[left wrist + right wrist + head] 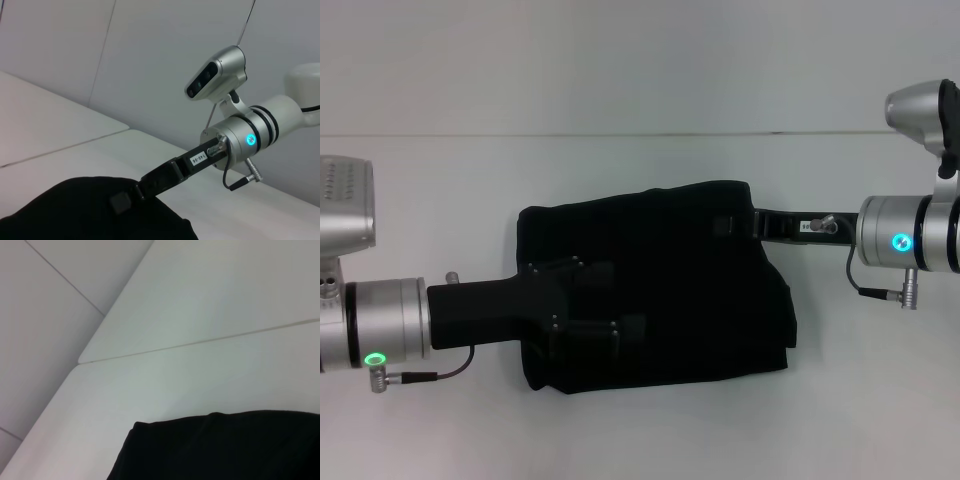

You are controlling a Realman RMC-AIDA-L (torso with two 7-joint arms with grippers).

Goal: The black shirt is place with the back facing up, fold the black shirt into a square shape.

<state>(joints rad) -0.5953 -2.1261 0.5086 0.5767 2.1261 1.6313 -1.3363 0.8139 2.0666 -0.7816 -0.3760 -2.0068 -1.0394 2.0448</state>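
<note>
The black shirt lies folded into a rough rectangle in the middle of the white table; no lettering shows. My left gripper reaches in from the left and sits low over the shirt's left half, open, its fingers dark against the cloth. My right gripper comes in from the right and meets the shirt's far right corner. The left wrist view shows that right gripper with its tip on the black shirt. In the right wrist view only an edge of the black shirt appears.
The white table runs bare all round the shirt, with a seam line across it behind the shirt. A pale wall stands behind the table.
</note>
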